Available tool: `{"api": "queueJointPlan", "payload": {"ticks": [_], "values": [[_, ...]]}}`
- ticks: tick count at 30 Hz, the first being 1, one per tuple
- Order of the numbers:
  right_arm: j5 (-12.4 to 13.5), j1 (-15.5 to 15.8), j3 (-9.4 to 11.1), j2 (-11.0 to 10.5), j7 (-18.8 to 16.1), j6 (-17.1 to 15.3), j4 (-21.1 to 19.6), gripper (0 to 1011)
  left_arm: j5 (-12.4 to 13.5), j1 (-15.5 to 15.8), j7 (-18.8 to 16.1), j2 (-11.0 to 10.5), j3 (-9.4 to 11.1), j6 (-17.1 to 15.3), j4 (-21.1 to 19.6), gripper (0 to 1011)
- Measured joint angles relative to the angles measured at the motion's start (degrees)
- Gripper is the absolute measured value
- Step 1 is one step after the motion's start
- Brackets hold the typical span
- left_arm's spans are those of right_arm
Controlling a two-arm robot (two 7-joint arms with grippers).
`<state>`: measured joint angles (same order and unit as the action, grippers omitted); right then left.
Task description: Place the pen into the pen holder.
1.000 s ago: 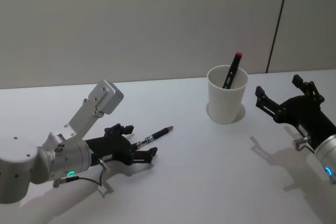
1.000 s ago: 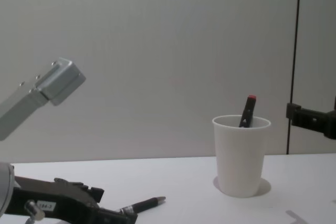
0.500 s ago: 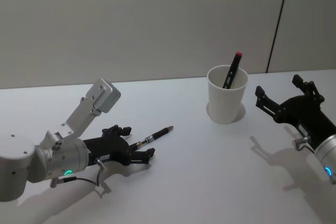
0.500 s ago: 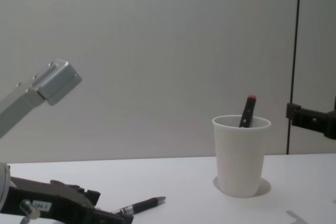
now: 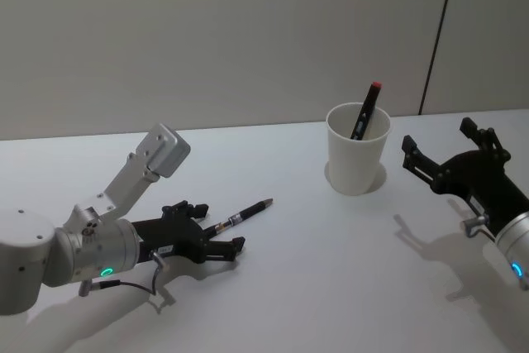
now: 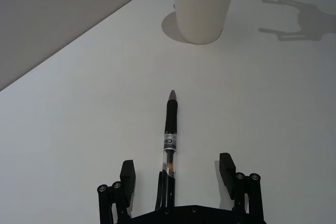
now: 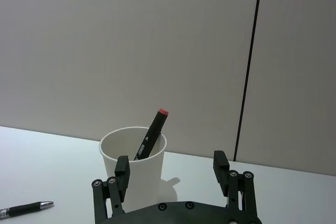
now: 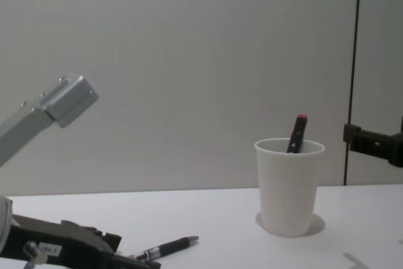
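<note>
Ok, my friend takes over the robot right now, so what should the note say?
Left gripper: fingers open, low on the white table, either side of the black ballpoint pen, not gripping it.
Right gripper: open, idle beside the white paper cup.
Cup: upright, with a red-capped black marker inside.
Done: left gripper lined up on the pen.
Left: grip, lift, drop into cup.

The pen holder (image 5: 357,159) is seen as smooth, matt white paper. The pen (image 5: 241,216) is shown with a matt black grip, a clear glossy barrel section and a metallic tip. The table (image 5: 331,279) is finished smooth and matt white. The left gripper (image 5: 219,225) is matt black, and the left arm's casing (image 5: 50,258) is silvery satin metal.
</note>
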<state>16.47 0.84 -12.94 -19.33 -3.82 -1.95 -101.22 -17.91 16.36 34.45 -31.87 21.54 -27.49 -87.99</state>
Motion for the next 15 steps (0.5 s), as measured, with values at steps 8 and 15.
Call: {"api": "queueJointPlan", "payload": {"ticks": [8, 15], "values": [[0.00, 0.00, 0.00, 0.00, 0.00, 0.00, 0.00, 1002, 0.16, 0.17, -0.29, 0.29, 0.29, -0.12, 0.26, 1001], [0.00, 0.00, 0.00, 0.00, 0.00, 0.00, 0.00, 1001, 0.37, 0.32, -1.48, 0.72, 0.62, 0.18, 0.63, 1001]]}}
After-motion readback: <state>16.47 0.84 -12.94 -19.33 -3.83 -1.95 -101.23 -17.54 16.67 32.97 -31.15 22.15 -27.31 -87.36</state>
